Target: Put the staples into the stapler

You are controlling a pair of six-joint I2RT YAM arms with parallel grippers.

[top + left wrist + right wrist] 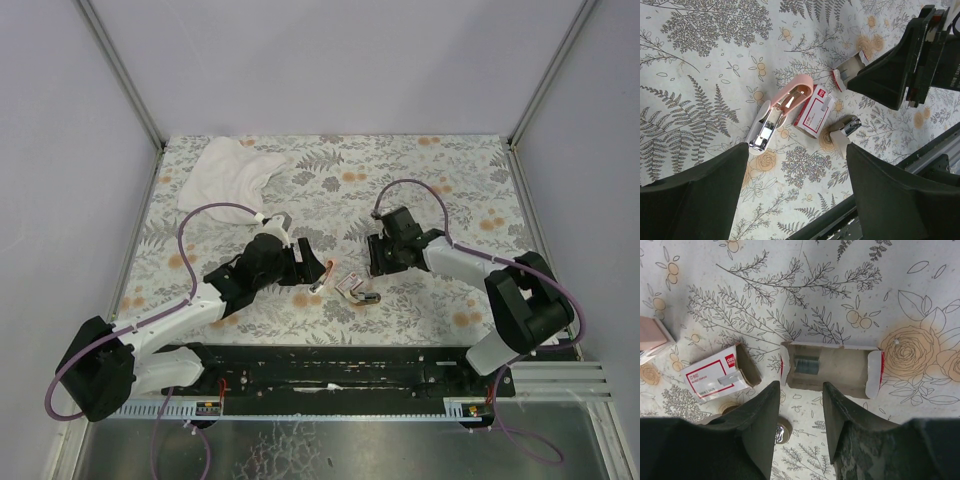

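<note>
The pinkish-tan stapler (790, 100) lies hinged open on the table, its silver metal part (762, 134) pointing toward me. The red-and-white staple box sleeve (815, 112) lies right beside it and also shows in the right wrist view (710, 380), with a small silver strip (731, 378) on top. The box's inner tray (832, 370) lies open with a grey staple strip (806, 365) inside. My right gripper (800, 387) is open and empty just short of the tray. My left gripper (796, 150) is wide open and empty, near the stapler.
A small tan-and-silver part (846, 127) lies by the sleeve. A white cloth (235, 170) is crumpled at the back left. The black base rail (330, 375) runs along the near edge. The two grippers (312, 268) (377, 262) face each other across the small items.
</note>
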